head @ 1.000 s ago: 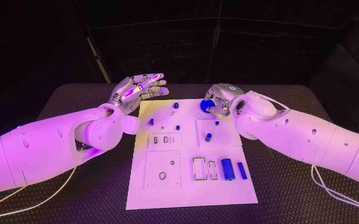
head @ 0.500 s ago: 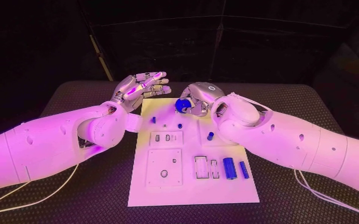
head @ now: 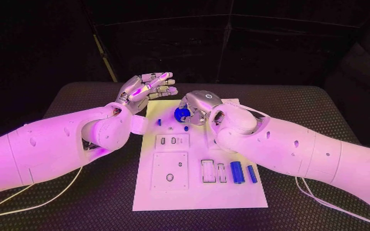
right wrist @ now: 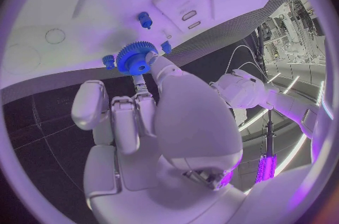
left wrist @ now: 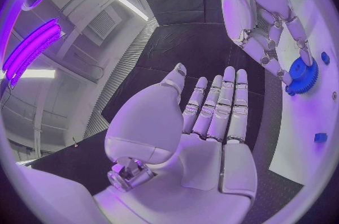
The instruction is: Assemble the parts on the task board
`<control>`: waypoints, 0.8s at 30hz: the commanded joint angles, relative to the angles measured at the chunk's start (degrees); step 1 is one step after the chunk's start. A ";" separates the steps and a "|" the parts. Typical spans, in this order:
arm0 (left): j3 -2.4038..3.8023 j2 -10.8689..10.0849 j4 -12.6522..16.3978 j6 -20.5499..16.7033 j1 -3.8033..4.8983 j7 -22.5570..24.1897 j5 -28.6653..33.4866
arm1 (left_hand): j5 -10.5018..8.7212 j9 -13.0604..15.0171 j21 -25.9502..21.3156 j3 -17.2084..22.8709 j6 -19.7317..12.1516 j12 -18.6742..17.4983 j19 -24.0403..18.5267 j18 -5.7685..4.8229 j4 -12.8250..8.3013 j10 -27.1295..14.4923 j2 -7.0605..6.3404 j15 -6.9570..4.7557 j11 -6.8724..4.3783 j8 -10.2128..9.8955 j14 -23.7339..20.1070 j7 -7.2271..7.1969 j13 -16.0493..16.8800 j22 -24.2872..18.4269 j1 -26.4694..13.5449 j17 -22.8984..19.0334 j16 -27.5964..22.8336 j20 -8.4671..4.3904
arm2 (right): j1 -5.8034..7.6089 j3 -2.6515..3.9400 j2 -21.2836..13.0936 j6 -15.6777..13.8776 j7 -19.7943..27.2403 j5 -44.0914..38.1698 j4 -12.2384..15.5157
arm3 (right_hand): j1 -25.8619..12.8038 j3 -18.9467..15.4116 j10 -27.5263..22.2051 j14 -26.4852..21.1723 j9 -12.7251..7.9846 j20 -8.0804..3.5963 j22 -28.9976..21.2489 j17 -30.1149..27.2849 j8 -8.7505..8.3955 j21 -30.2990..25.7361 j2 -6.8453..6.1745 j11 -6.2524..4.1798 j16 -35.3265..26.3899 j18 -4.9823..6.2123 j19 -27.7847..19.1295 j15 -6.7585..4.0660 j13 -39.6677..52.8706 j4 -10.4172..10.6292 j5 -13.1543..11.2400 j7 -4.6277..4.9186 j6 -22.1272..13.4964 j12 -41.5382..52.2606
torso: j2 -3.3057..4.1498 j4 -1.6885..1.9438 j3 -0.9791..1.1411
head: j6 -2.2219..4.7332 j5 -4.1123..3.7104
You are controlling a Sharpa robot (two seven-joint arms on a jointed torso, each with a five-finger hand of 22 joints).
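r hand pinches blue gear at fingertips, over far end of task board; pegs just beyond fingers. l hand spread, holds nothing, beside.

A black tabletop with a fine woven, mesh-like surface stretches across the scene, its far edge meeting a dark backdrop. A thin white cable trails over the nearer left part of the tabletop, and another thin white cable curves over its nearer right part. The same dark textured tabletop shows in the left wrist view.
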 commanded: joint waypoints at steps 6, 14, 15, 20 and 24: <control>0.06 0.08 0.05 -0.06 0.15 0.16 -0.03 | -0.07 -0.05 -0.17 -0.05 -0.39 -0.24 -0.35 0.86 -0.21 -0.56 0.52 0.05 0.03 -0.21 -0.33 4.33 -0.04 -0.06 0.08 -0.06 -0.38 0.13 | 0.13 -0.25 1.88 1.15 0.56 -1.06 -3.27 | -0.91 0.40 0.07 5.15 0.02 -0.03 -0.03 10.76 -0.06 0.10 -0.28 0.12 0.30 -0.36 0.21 -0.21 3.49 0.00 -0.40 -0.60 0.61 -0.12 | 0.00 -0.03 -0.06 | -0.15 0.21; 0.06 0.19 -0.01 -0.03 0.18 0.17 -0.03 | -0.07 -0.05 -0.17 -0.05 -0.39 -0.24 -0.36 0.86 -0.23 -0.57 0.53 0.06 0.03 -0.21 -0.34 4.33 -0.04 -0.07 0.09 -0.06 -0.39 0.14 | 0.13 -0.30 3.23 0.00 0.35 -1.46 -5.11 | -1.26 0.66 -0.06 5.16 -0.03 0.04 0.02 10.81 -0.64 0.10 -0.46 0.28 0.31 -0.37 0.24 -0.09 3.37 -0.10 -0.57 -0.38 0.00 -0.26 | -0.02 -0.03 -0.03 | -0.19 0.24; 0.06 0.20 -0.02 -0.02 0.19 0.17 -0.03 | -0.07 -0.05 -0.17 -0.05 -0.39 -0.24 -0.36 0.86 -0.23 -0.57 0.53 0.06 0.03 -0.21 -0.34 4.33 -0.04 -0.07 0.09 -0.06 -0.39 0.14 | 0.13 -0.30 3.39 -0.26 0.31 -1.53 -5.35 | -1.39 0.70 -0.09 5.16 -0.04 0.07 -0.01 10.80 -0.80 0.08 -0.55 0.35 0.31 -0.37 0.22 -0.05 3.33 -0.12 -0.63 -0.30 -0.18 -0.30 | -0.03 -0.04 -0.03 | -0.20 0.25; 0.06 0.21 -0.02 0.02 0.23 0.14 -0.03 | -0.07 -0.05 -0.17 -0.05 -0.39 -0.24 -0.36 0.86 -0.23 -0.57 0.53 0.06 0.03 -0.21 -0.34 4.33 -0.04 -0.07 0.09 -0.06 -0.39 0.14 | 0.13 -0.31 4.04 -0.90 0.22 -1.66 -6.10 | -1.88 0.85 -0.51 5.17 -0.05 0.24 0.00 10.85 -1.42 0.07 -0.80 0.61 0.32 -0.39 0.22 0.17 2.83 -0.13 -0.95 -0.01 -0.95 -0.75 | -0.03 -0.07 -0.03 | 0.03 0.35; 0.06 0.27 -0.05 0.09 0.26 0.10 -0.03 | -0.07 -0.05 -0.17 -0.05 -0.39 -0.24 -0.36 0.86 -0.23 -0.57 0.53 0.06 0.03 -0.21 -0.34 4.33 -0.04 -0.07 0.09 -0.06 -0.39 0.14 | 0.13 -0.31 4.59 -1.07 -0.03 -1.81 -6.67 | -2.41 0.98 -0.93 5.14 -0.06 0.49 -0.17 10.73 -2.19 -0.02 -1.08 0.93 0.29 -0.36 0.10 0.45 2.39 -0.12 -1.53 0.34 -2.11 -1.14 | -0.06 -0.07 -0.01 | -0.07 0.26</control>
